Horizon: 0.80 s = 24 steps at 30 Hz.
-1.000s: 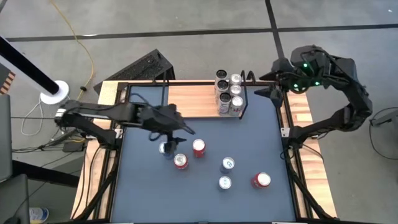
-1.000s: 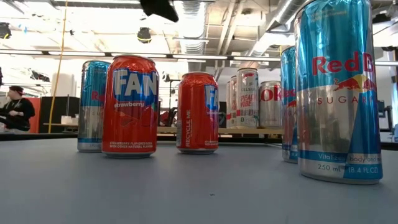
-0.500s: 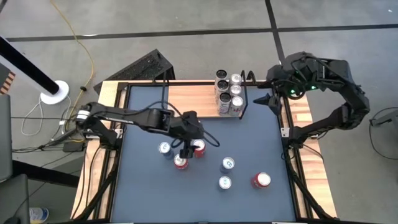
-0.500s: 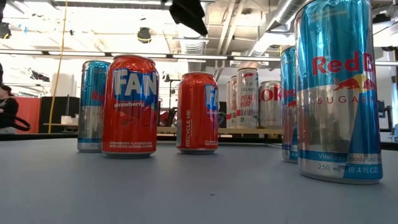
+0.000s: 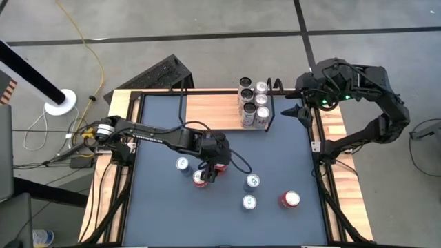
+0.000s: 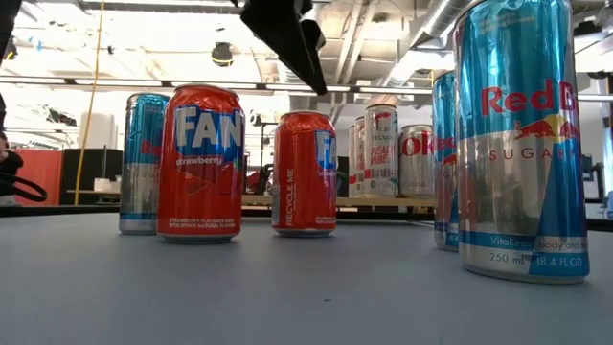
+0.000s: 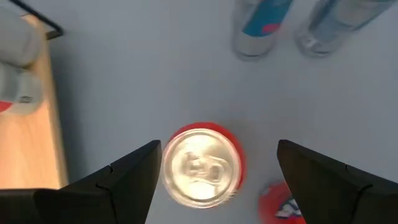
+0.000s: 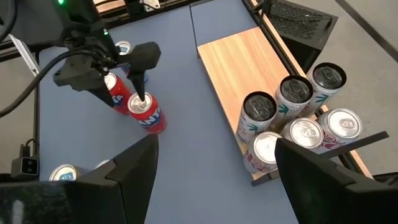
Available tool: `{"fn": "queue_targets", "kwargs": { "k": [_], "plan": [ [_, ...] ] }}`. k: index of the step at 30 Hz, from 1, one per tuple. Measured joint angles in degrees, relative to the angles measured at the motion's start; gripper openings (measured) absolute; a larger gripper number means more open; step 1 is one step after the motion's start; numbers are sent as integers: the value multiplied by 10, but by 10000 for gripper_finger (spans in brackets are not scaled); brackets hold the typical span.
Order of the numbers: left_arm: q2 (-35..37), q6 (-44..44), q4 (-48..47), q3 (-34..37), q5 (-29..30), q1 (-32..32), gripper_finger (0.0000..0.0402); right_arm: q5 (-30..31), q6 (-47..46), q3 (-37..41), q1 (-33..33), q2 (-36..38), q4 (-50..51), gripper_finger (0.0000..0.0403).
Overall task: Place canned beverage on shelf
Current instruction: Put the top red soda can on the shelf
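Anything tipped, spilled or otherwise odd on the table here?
Nothing stands out. Loose cans on the table stand upright, six sit upright on the shelf, and the left tool hangs open over a red can.

Red can upright on table; shelf holds six cans.

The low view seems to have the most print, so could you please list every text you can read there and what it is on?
"FAN" and "strawberry": nearest red can.
"RECYCLE ME": second red can.
"Red B", cut by the frame, "SUGAR", "250 ml", "8.4 FL OZ": big blue and silver can.
"oke": silver can on the shelf.
"REAL": tall white can; the rest is too small.
Far-left blue can: unreadable.
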<state>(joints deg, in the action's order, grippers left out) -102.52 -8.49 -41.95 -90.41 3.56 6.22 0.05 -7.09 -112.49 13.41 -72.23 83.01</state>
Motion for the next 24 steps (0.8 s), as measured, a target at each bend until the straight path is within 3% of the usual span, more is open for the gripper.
{"fn": "queue_targets", "kwargs": {
  "k": [11, 24],
  "plan": [
    [-37, -24, 5, 6, -23, -10, 309, 0, 0, 0, 0, 0, 4, 306],
    [-53, -33, -14, 4, -5, -14, 309, 0, 0, 0, 0, 0, 19, 306]
  ]
}}
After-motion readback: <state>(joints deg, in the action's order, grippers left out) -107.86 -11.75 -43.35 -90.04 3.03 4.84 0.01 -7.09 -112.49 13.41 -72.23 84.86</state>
